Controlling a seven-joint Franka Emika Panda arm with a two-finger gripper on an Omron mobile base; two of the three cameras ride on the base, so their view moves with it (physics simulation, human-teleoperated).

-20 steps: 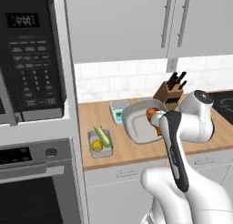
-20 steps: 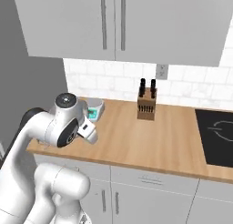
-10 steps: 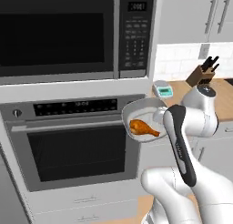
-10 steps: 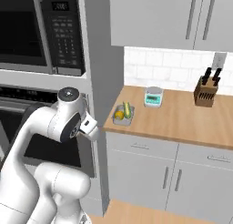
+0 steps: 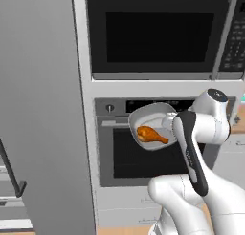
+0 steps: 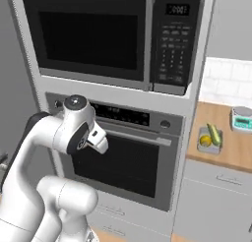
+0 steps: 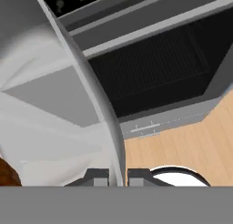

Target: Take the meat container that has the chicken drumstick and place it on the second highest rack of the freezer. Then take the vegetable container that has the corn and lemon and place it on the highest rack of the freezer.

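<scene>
The meat container, a pale grey tray, hangs in front of the oven with the orange-brown chicken drumstick lying in it. My gripper is shut on the tray's right rim. In the hand view the grey rim runs down between my fingertips, and a brown edge of the drumstick shows at the lower left. The vegetable container sits on the wooden counter at the right, holding the corn and the lemon. The freezer stands at the left as a tall grey panel with its dark bar handle.
The black-fronted oven is right behind the tray, with a microwave above it. A small scale stands on the counter behind the vegetable container. Wooden floor lies below the oven.
Both base views have swung left from the counter to the oven and the freezer, so the base has moved. The tray with the drumstick stays in my gripper.
</scene>
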